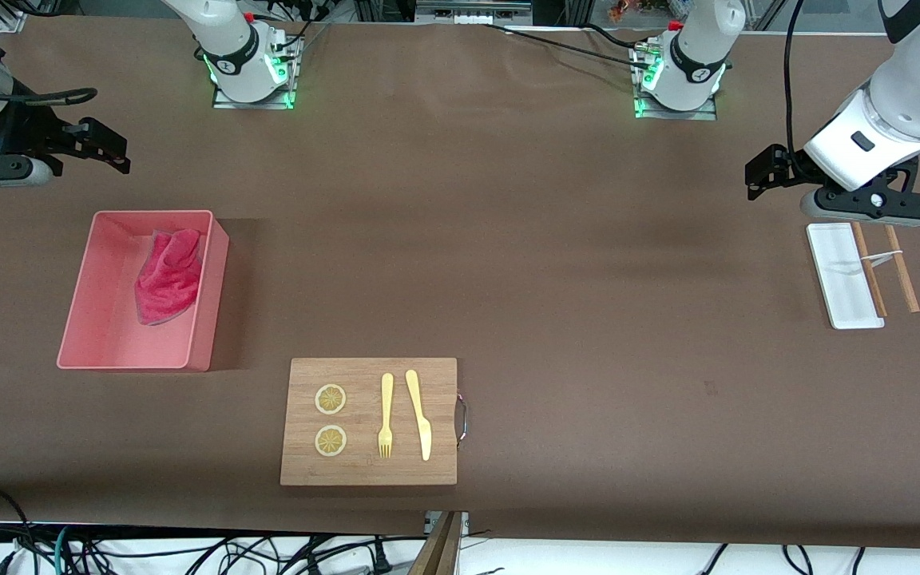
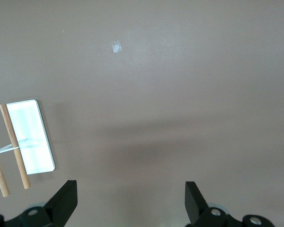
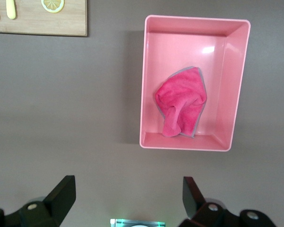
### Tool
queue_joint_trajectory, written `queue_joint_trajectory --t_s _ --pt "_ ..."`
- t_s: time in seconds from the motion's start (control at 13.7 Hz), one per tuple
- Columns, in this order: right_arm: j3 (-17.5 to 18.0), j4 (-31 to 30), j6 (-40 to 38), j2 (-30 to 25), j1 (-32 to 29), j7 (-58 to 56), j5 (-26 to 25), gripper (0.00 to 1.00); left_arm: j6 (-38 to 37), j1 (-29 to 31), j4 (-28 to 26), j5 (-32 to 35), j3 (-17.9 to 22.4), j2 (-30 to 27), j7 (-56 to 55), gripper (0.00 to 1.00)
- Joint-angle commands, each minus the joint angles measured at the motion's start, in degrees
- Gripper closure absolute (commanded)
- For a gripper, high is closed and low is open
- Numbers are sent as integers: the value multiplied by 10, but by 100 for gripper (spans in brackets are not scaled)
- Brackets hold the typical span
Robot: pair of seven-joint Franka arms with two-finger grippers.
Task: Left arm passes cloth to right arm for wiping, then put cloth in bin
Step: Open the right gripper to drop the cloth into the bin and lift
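Cloth (image 1: pixel 168 275) crumpled in bin (image 1: pixel 85 319) below empty, open right gripper (image 3: pixel 128 198), left gripper (image 2: pixel 130 201) open over bare table nr white tray (image 1: pixel 843 279)

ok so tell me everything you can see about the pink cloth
The cloth is a small rag of soft, fuzzy magenta fabric with a thin grey edge, darker and redder than the tub around it. It lies crumpled and folded over itself inside the bin, on the floor of it, bunched toward the wall nearer the cutting board, with one end close to the wall nearer the robots' bases. Only the bin touches it; no gripper holds it.
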Motion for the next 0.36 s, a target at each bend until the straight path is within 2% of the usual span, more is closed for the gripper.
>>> queue_joint_trajectory --t_s 0.0,0.29 --pt "2 38 -32 25 -4 -3 8 0 -11 -2 6 -3 2 -5 4 0" --pt "3 48 -33 30 -3 -4 9 0 -11 -2 6 -3 2 -4 3 0"
